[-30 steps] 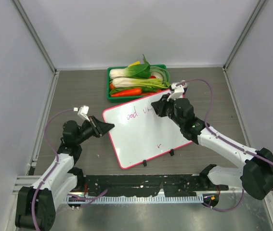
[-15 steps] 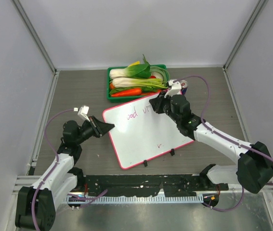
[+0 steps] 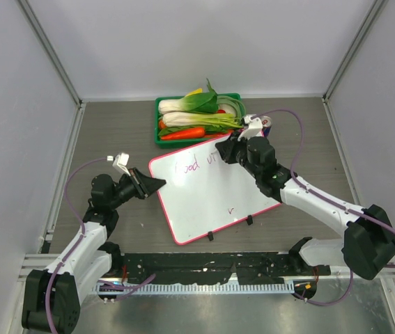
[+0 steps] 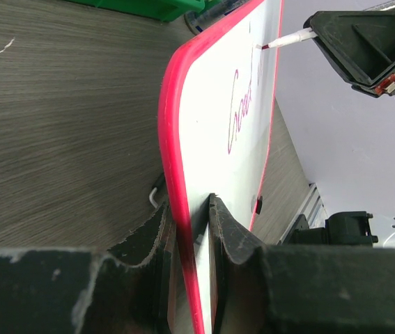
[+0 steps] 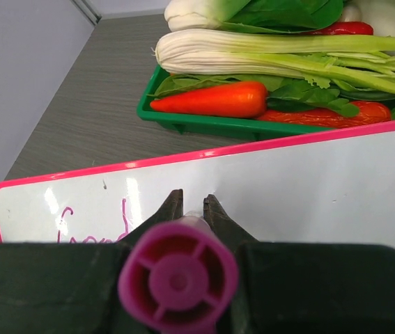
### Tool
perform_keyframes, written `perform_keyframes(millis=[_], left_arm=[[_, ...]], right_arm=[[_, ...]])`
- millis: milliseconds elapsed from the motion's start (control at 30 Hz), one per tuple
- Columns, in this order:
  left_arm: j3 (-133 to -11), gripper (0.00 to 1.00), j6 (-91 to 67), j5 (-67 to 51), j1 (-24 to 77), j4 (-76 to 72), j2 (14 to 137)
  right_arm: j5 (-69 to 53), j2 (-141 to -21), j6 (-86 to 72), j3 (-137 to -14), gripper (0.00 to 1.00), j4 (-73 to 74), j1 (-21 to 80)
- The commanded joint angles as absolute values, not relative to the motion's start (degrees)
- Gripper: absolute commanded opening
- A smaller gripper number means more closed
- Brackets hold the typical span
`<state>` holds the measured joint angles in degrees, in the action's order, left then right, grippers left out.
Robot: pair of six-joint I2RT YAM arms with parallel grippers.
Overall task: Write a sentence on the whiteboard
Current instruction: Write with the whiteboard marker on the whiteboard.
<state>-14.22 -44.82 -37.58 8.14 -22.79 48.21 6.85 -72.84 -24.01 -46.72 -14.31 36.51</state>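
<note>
1. Jaws of the right gripper [image 5: 191, 207], matte black, are pressed on a marker [image 5: 178, 278] with a round magenta end. Its fine tip meets the board at upper centre of the overhead view.
2. The left gripper [image 4: 189, 212] pinches the whiteboard [image 3: 211, 198] by its smooth pink left rim.
3. On the glossy white surface, the sentence [image 3: 196, 163] in thin purple script reads "Good", then a few strokes.
4. A green plastic tray [image 3: 157, 124] of vegetables lies just above the board.

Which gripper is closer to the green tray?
Right. The right gripper, holding the marker, is at the whiteboard's far edge beside the tray; the left gripper clamps the board's left edge, farther off.
</note>
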Motion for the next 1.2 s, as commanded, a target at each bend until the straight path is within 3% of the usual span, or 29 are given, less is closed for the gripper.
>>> perform_keyframes(millis=[0, 567, 1167], left_arm=[[-15.03, 0.00, -39.55, -37.27, 8.88, -21.01, 48.16], [-15.38, 0.00, -39.46, -37.27, 8.88, -20.92, 48.34], [-15.47, 0.00, -39.11, -37.18, 8.96, -20.83, 49.04]], right_arm=[[8.44, -68.74, -24.61, -47.73, 0.01, -16.96, 36.30], [11.34, -62.32, -23.47, -44.82, 0.01, -13.80, 35.33], [7.12, -68.82, -24.70, -47.64, 0.01, -17.49, 33.49]])
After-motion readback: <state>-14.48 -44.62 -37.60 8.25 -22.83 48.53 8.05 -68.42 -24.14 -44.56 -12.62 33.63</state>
